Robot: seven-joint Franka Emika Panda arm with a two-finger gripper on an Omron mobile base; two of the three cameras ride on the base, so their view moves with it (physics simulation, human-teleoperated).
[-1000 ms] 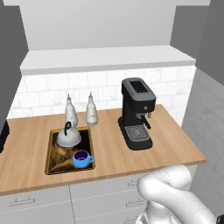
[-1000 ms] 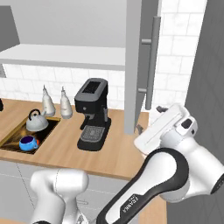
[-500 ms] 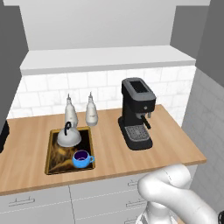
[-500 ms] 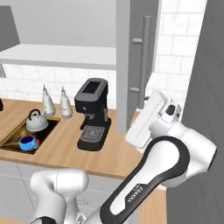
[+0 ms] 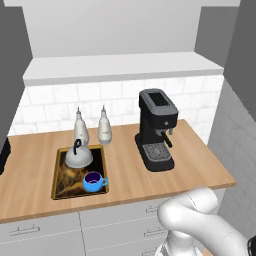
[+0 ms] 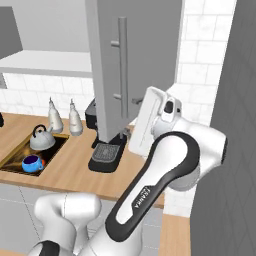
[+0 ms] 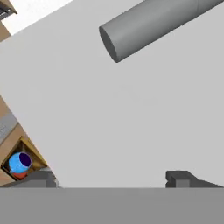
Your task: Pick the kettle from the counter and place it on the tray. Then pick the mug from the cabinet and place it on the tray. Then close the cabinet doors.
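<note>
With kettle (image 5: 78, 156) and mug (image 5: 93, 181) on the tray (image 5: 62, 186), the released end effector (image 7: 111, 179) should press flat against the cabinet door (image 6: 137, 60), below its handle (image 6: 121, 62).

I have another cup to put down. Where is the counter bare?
Bare wood lies between the tray and the coffee machine, and right of the machine. The tray is crowded by kettle and mug.

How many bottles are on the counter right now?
2. The left bottle stands just behind the kettle on the tray; the right bottle stands beside it, toward the coffee machine.
</note>
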